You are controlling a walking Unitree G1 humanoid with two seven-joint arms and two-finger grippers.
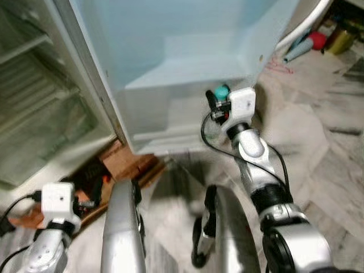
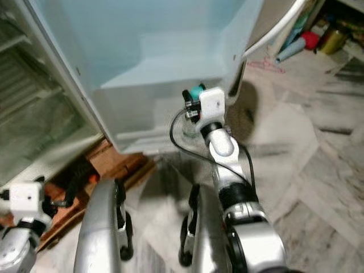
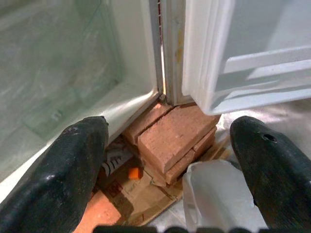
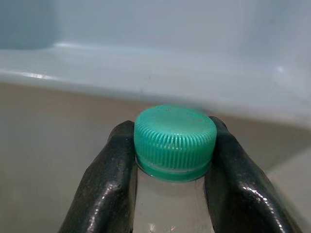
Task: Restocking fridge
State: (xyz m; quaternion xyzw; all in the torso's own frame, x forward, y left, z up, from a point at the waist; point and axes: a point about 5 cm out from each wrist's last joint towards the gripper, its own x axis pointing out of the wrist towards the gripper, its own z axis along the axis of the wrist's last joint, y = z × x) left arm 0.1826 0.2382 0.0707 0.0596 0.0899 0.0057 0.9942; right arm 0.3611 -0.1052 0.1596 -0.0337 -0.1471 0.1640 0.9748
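Idling low by the bricks (image 3: pixel 170 138) under the fridge, our left gripper (image 3: pixel 170 160) is spread and empty, while the right gripper (image 4: pixel 170 160) pinches the bottle (image 4: pixel 167 204) at its green cap (image 4: pixel 175 141) beside the door shelf (image 1: pixel 187 79) — clear, likely slippery, heavy if full — body mostly hidden.
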